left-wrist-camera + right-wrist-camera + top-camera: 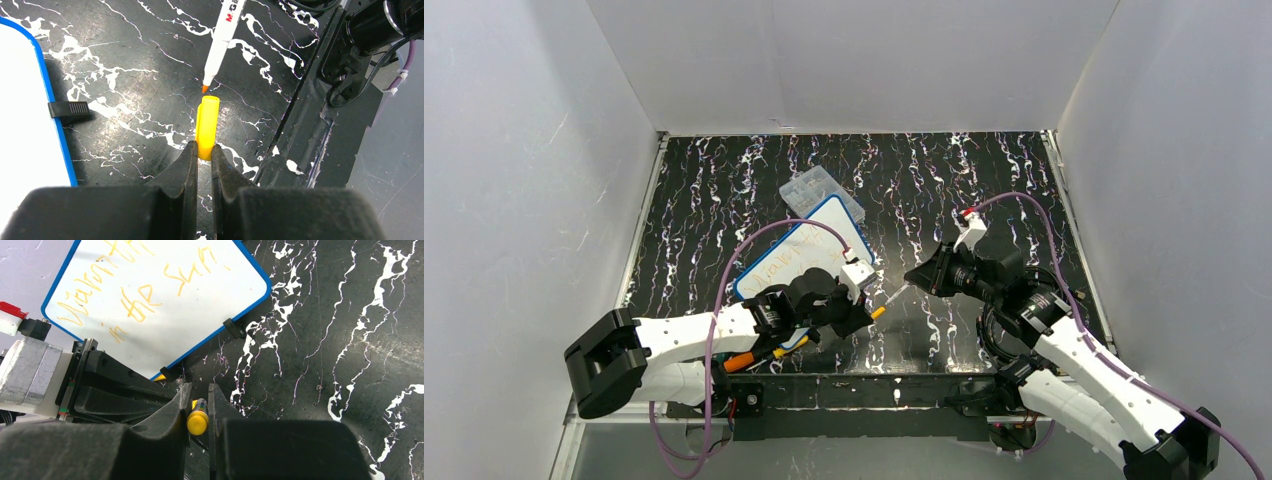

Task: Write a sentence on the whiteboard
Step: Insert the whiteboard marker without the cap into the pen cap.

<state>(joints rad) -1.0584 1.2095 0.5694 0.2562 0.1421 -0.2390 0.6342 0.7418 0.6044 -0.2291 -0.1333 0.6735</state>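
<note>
Evidently recapping: left hand (204, 150) pinched the cap (207, 122), right hand (198, 395) the marker (222, 40). Its tip (205, 89) sat angled to the mouth, so it could skid past and dislodge the cap.

Top: looking down from behind, taking in whole table (984, 180).
Left wrist: peering close at marker (222, 40).
Right wrist: peering close, sharing board (210, 310) with top.
</note>
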